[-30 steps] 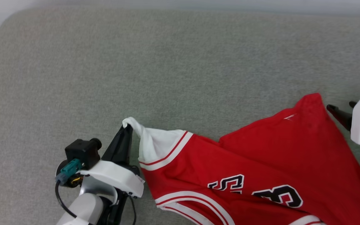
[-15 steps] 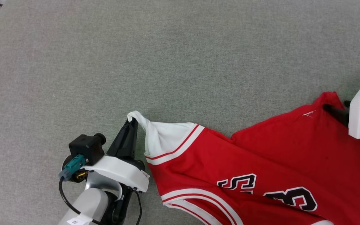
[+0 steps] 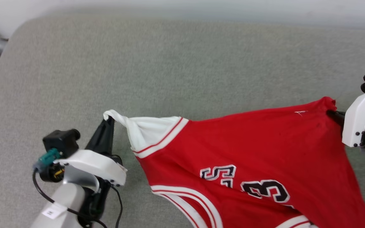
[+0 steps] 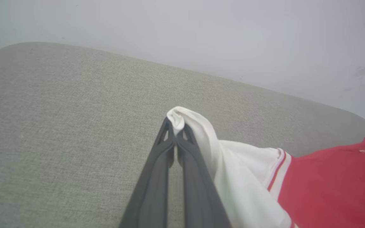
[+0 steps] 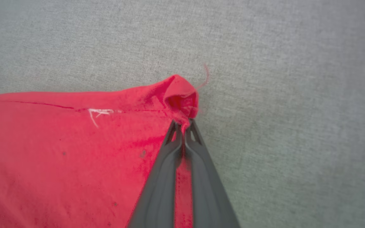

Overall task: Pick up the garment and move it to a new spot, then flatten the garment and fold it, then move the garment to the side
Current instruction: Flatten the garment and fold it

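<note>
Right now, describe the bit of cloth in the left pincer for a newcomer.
A red garment spreads over the grey padded surface. At its left end a white sleeve sticks out, and its bunched tip sits pinched in the left pincer. The corner in the right pincer is plain red.

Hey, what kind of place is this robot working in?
Probably indoors, at a bed or padded bench rather than a hard table: a grey woven fabric surface with a rounded corner, a plain pale wall right behind it, and a red jersey stretched out over it.
</note>
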Robot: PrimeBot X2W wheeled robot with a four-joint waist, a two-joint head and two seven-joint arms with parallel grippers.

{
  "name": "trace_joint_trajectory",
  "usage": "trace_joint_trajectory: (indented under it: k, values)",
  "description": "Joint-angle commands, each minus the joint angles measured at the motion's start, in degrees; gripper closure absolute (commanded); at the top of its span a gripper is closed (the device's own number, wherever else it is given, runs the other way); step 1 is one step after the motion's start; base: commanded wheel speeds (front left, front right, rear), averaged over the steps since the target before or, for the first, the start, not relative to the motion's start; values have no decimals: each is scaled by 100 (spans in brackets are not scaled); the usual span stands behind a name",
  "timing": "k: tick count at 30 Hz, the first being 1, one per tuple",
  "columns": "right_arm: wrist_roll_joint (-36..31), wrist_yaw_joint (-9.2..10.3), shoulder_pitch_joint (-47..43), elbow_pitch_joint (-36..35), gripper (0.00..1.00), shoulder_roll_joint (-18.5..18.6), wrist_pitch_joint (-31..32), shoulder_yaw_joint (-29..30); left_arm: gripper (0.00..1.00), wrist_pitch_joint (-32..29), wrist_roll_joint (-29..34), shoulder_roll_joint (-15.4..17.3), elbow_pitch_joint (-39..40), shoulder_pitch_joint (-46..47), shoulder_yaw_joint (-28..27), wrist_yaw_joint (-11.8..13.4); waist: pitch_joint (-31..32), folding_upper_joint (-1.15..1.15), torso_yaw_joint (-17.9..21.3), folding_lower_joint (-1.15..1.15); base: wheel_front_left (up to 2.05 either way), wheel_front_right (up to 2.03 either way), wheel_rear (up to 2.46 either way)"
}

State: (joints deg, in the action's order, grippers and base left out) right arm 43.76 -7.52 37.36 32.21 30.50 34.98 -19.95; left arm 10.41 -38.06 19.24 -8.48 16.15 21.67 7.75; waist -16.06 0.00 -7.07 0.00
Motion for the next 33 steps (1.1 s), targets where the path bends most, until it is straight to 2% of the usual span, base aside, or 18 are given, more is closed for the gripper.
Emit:
trace_joint_trajectory:
  k: [1,10,11,15,24,33]
  values:
    - [-98,6,66,81,100,-88,-242,19,100,-59,-122,77,-65,138,-103,-71,383,0,209,0,0,0,0]
    - [-392,8,218,779,100,-532,-1236,309,100,-427,-404,412,-800,961,-382,-352,1141,0,636,0,0,0,0]
    - [-562,9,420,930,100,-627,-1542,394,100,-584,-392,494,-1137,1425,-380,-450,1226,0,743,0,0,0,0]
    - [-794,9,835,1118,100,-703,-1865,538,100,-735,-348,553,-1674,2181,-370,-570,1188,0,868,0,0,0,0]
    - [-1352,11,2446,1534,100,-889,-2623,1126,100,-722,-7,748,-2564,4405,-414,-679,476,0,1062,0,0,0,0]
    - [-1964,17,4417,1630,100,-773,-3028,1582,100,-593,423,938,-3166,6769,-432,-564,-702,0,981,0,0,0,0]
